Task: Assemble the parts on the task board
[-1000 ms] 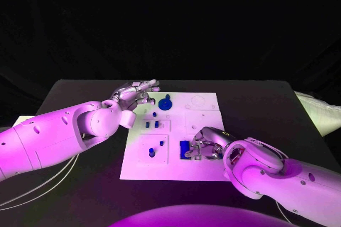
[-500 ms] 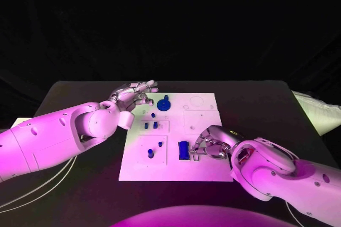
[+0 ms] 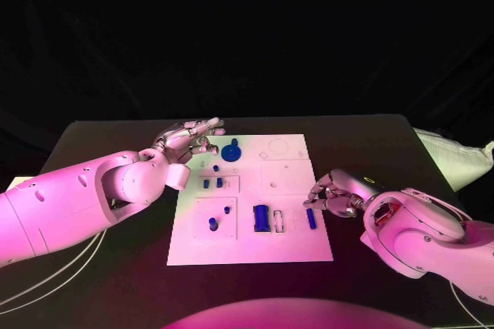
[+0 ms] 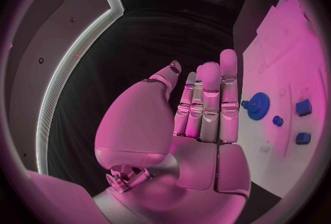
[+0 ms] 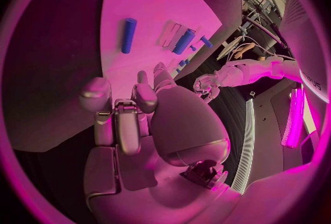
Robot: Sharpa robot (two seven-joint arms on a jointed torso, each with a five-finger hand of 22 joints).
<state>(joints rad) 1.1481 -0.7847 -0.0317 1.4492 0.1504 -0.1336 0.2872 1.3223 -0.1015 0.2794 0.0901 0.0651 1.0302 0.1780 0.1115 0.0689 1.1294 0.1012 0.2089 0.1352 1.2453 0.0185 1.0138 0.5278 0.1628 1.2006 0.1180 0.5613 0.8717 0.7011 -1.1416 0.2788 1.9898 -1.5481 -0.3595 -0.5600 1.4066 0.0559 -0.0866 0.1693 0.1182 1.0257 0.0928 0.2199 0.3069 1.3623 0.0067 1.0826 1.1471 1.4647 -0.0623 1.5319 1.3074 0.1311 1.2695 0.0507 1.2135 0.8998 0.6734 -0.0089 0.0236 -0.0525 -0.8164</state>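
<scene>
Task board [image 3: 293, 247] sits mid-table w/ blue parts on it: gear [image 3: 232, 155] at far edge, rod [image 3: 311, 218] near right hand [image 3: 335, 198]. That hand hovers just beside the rod, fingers curled, holding nothing. Left hand [image 3: 190, 138] flat, fingers straight, empty, parked by gear, prob. out of the way.

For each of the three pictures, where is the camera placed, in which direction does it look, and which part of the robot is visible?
Head view: on the robot's head, looking down at the task board; both arms enter.
Left wrist view: behind the left hand, facing the board's edge and the blue gear.
Right wrist view: behind the right hand, facing the board and the blue bar.
Shared: head and left wrist views both show the gear; head and right wrist views both show the bar.
</scene>
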